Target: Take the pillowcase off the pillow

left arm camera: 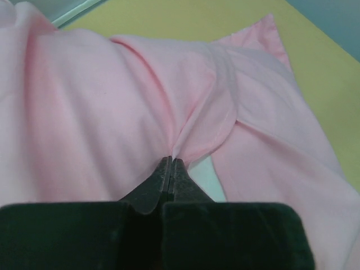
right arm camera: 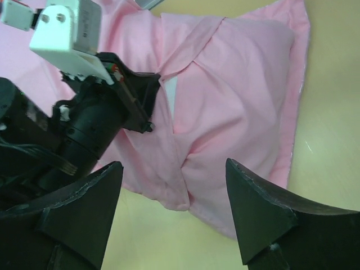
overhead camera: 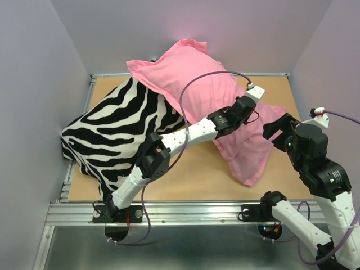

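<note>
Here's the large pink fabric pillowcase (overhead camera: 191, 79), on its pillow and lying diagonally from the upper centre of the overhead view down to the lower right. Its upper end rests against the black-and-white zebra-striped pillow (overhead camera: 121, 121), and its lower end lies flat on the tan wooden tabletop (overhead camera: 197, 174).

Look at the opening: two pink flaps overlap, and in the gap between them a sliver of the plump white pillow (right arm camera: 171, 93) peeks out. The rest of it is covered.

The left pincer (left arm camera: 170, 161) is clenched tight, tips together, pinching a fold of the pink cloth right at the flap's edge. The fabric gathers into creases that run up from the tips. The left arm (overhead camera: 169, 143) stretches from the lower left of the overhead view across the zebra-striped pillow's corner, with a purple cable (overhead camera: 214, 73) arching above it.

Over at the right of the frame, the right pincer (right arm camera: 171, 169) hangs released, jaws spread wide with nothing gripped. It hovers above the pillowcase's lower end, near the left pincer. Pale grey walls (overhead camera: 34, 67) close in the tabletop at the left, back and right.
</note>
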Motion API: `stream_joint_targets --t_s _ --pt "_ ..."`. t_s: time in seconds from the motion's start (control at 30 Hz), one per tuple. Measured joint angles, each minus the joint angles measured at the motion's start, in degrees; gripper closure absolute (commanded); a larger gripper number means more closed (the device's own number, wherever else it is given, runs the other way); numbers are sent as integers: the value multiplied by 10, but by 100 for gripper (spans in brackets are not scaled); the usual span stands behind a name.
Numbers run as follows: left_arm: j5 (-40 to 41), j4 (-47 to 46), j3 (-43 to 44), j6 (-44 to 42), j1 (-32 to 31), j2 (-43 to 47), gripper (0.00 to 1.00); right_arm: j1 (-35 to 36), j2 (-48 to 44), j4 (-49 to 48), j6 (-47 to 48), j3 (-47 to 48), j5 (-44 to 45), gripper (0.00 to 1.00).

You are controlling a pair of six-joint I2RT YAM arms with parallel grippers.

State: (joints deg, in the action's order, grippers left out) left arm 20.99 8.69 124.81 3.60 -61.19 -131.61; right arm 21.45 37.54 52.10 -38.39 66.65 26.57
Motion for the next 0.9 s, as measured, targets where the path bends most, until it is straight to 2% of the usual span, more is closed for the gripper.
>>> stream_joint_targets --t_s 0.23,0.33,0.57,0.73,0.9 --pt "4 -22 -122 38 38 110 100 0 17 -10 0 -43 -16 21" --pt "14 -35 -180 53 61 187 100 0 33 -34 3 -67 -31 21" --pt "30 -59 -303 86 80 333 100 0 121 -104 30 -90 -123 22" --pt "32 -63 -386 110 93 386 100 0 167 -142 41 -109 -167 24" --pt "14 -67 -436 133 133 409 100 0 170 -167 45 -153 -197 23"
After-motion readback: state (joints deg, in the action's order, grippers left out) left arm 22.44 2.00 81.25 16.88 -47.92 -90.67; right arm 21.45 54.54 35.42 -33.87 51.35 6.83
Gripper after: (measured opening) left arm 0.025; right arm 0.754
